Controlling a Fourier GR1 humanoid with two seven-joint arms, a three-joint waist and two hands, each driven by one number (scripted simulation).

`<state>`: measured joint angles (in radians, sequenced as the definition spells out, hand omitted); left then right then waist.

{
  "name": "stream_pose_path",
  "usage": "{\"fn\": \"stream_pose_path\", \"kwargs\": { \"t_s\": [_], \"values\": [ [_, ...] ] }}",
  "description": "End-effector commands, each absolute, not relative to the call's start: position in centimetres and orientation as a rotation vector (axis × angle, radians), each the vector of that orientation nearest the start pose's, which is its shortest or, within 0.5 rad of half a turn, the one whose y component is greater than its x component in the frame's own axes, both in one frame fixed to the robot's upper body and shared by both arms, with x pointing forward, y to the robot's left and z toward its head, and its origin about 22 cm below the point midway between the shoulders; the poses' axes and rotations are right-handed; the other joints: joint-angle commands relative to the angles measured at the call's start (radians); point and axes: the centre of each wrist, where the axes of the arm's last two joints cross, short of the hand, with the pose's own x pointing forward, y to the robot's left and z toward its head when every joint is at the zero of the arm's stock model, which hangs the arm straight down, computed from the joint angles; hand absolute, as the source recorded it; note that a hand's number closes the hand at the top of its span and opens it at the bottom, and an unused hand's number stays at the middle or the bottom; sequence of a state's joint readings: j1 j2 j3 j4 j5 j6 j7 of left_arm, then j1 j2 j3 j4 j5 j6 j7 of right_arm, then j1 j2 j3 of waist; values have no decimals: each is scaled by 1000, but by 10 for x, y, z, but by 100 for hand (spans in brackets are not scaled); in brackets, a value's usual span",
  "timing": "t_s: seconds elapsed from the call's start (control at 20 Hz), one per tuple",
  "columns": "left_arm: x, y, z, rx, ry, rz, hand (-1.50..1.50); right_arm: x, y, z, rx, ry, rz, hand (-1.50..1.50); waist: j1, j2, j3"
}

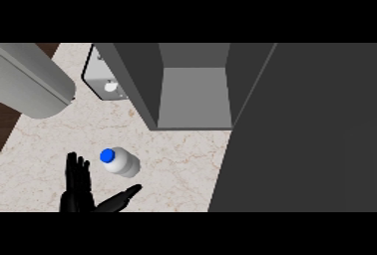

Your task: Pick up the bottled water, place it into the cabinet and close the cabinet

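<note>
The bottled water (121,163) stands upright (blue cap up) at one o'clock of the left hand (78,195), just beside its straight, spread fingers (74,169); right hand unseen.

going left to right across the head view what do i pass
left hand, open at the lower left → bottled water with its blue cap → open cabinet → dark cabinet door at the right

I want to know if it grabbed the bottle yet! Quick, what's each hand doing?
Left hand: open, fingers straight, beside the white bottle with the blue cap, holding nothing.
Right hand: not in view.
</note>
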<state>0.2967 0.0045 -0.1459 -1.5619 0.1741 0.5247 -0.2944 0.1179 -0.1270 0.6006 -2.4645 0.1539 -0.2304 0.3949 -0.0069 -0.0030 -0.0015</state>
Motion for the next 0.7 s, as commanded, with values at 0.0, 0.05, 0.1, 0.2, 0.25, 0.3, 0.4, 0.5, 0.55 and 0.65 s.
{"fn": "stream_pose_path", "kwargs": {
  "t_s": [0.0,0.05,0.1,0.2,0.25,0.3,0.4,0.5,0.55,0.65],
  "values": [
    [181,223,-84,374,-1497,434,-150,108,-164,186,197,-1987,215,-150,-1,2,0],
    [168,222,-87,353,-1507,458,-150,100,-173,183,171,-1990,217,-150,-3,1,1],
    [169,235,-96,379,-1510,466,-150,100,-168,193,179,-2017,162,-150,-2,1,-1],
    [177,222,-104,357,-1514,473,-150,100,-173,186,173,-1993,212,-150,-3,1,0],
    [176,232,-107,351,-1511,474,-150,95,-167,189,185,-1998,201,-150,-2,1,0],
    [171,225,-119,359,-1524,479,-150,102,-164,177,177,-1998,195,-150,-3,1,0],
    [169,230,-123,354,-1533,475,-150,106,-165,186,176,-2000,197,-150,2,1,1],
    [178,239,-135,375,-1554,492,-150,105,-155,184,201,-1990,181,-150,0,2,0],
    [192,232,-140,393,-1546,500,-150,105,-166,195,186,-1995,193,-150,-5,3,-1],
    [187,237,-147,365,-1569,492,-150,113,-167,191,166,-1999,187,-150,0,3,0]
  ]
}}
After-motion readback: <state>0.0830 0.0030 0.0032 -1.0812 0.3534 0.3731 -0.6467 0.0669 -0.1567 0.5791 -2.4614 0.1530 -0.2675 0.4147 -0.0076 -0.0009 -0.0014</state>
